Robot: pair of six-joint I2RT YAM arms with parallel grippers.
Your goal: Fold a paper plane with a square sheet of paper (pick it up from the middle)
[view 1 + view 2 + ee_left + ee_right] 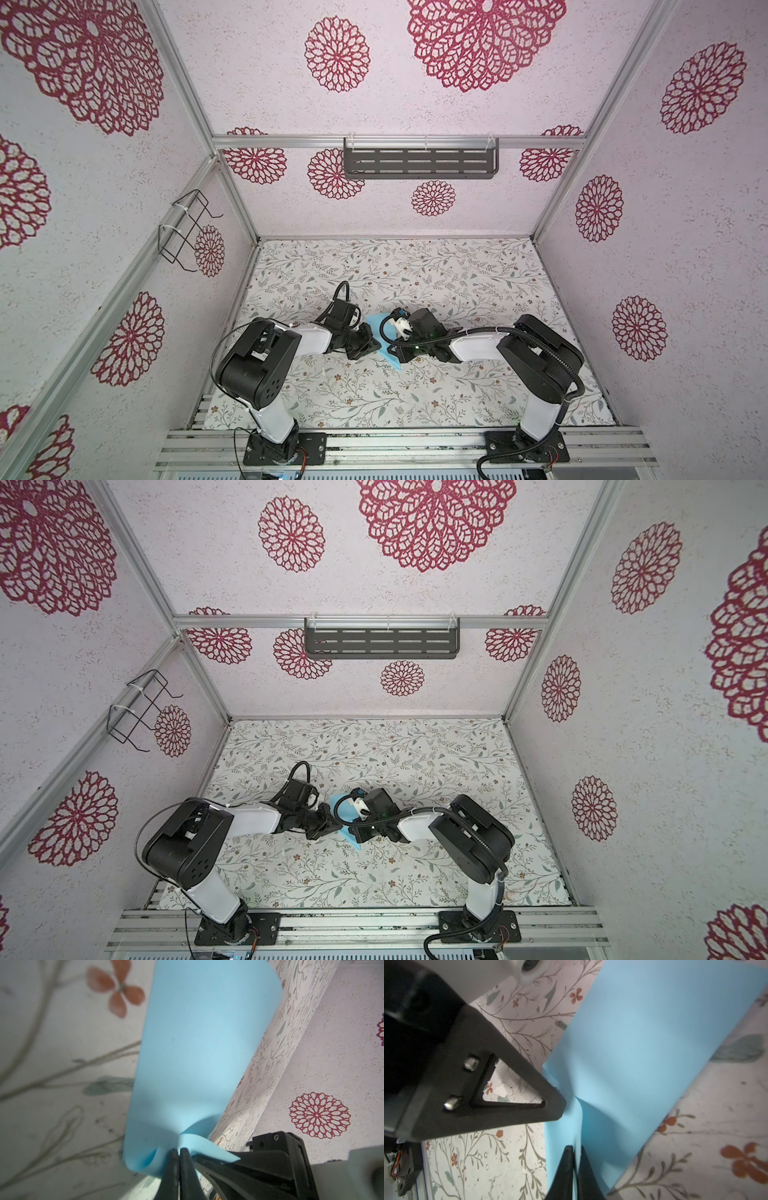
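The light-blue square sheet of paper (375,325) (341,807) lies curved and buckled on the middle of the floral table, pinched from two sides. My left gripper (377,345) (179,1150) is shut on a bunched part of the sheet (197,1043). My right gripper (576,1148) is shut on a raised pleat of the same sheet (654,1043), a thin layer of blue showing between its jaws. In both top views its tips are hidden under its wrist. In the right wrist view the left gripper (560,1103) meets the paper from the side. No paper plane is in view.
The table cover (436,270) has a leaf and flower print. A dark slotted shelf (419,162) hangs on the back wall and a wire rack (187,232) on the left wall. Aluminium rails (395,444) carry both arm bases at the front edge.
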